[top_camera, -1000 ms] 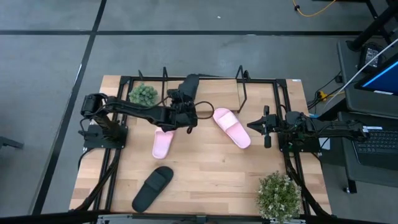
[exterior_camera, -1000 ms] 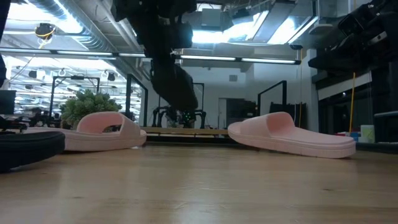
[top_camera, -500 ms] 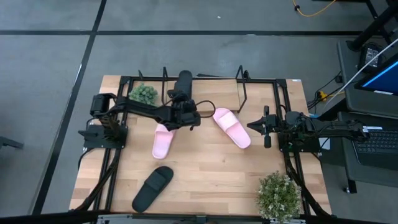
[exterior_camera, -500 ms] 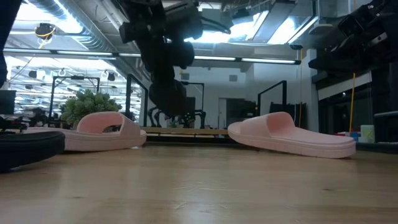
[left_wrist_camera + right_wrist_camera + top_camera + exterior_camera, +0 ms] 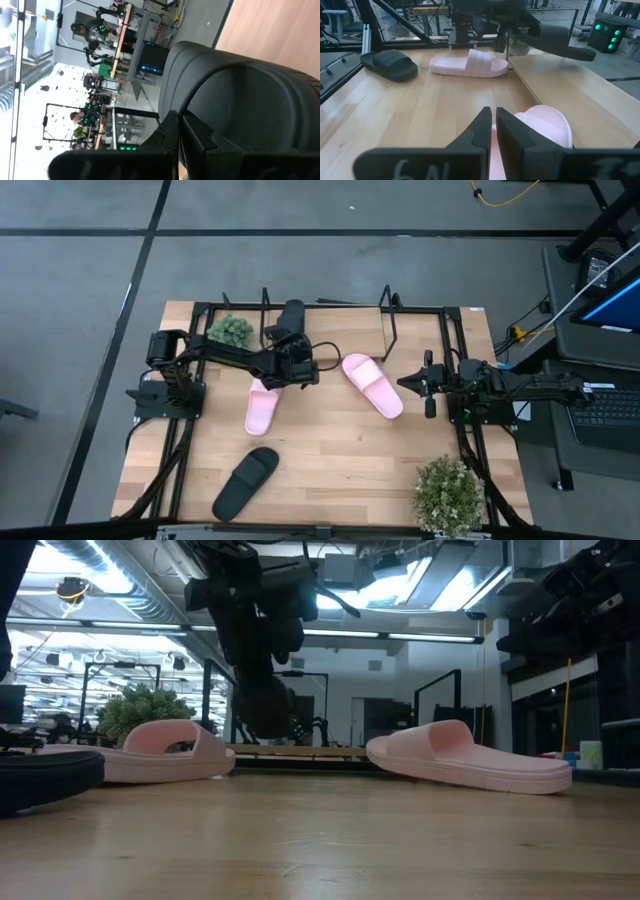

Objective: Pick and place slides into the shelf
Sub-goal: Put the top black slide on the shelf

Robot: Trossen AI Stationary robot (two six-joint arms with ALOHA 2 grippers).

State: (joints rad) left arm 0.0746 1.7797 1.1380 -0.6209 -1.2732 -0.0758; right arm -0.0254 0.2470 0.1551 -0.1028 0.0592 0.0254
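My left gripper (image 5: 289, 350) is over the far middle of the table, shut on a black slide (image 5: 292, 318) that reaches toward the far edge by the shelf's wire rods (image 5: 265, 298). In the low view this slide (image 5: 262, 700) hangs clear of the table. One pink slide (image 5: 262, 408) lies sole-down just near of it, and another pink slide (image 5: 373, 385) lies to the right. The second black slide (image 5: 246, 482) lies at the near left. My right gripper (image 5: 428, 383) waits shut and empty at the right, beside the right pink slide (image 5: 542, 125). My left gripper pinches the black slide at its near end (image 5: 200, 107) between its two fingers (image 5: 170, 130). They come from the table's near-left side and lie along the slide. The slide is lifted clear and slants down toward the far edge. Its own body hides which part is held.
A small green plant (image 5: 230, 332) stands at the far left beside the shelf. A larger potted plant (image 5: 448, 492) stands at the near right corner. A black frame (image 5: 455, 350) runs around the table. Bare wood (image 5: 340, 470) lies in the near middle.
My left gripper has gone a little toward the table's left and down with the black slide. The slide has turned from pointing far-right to pointing straight at the far edge, and hangs lower. It stays clear of the table.
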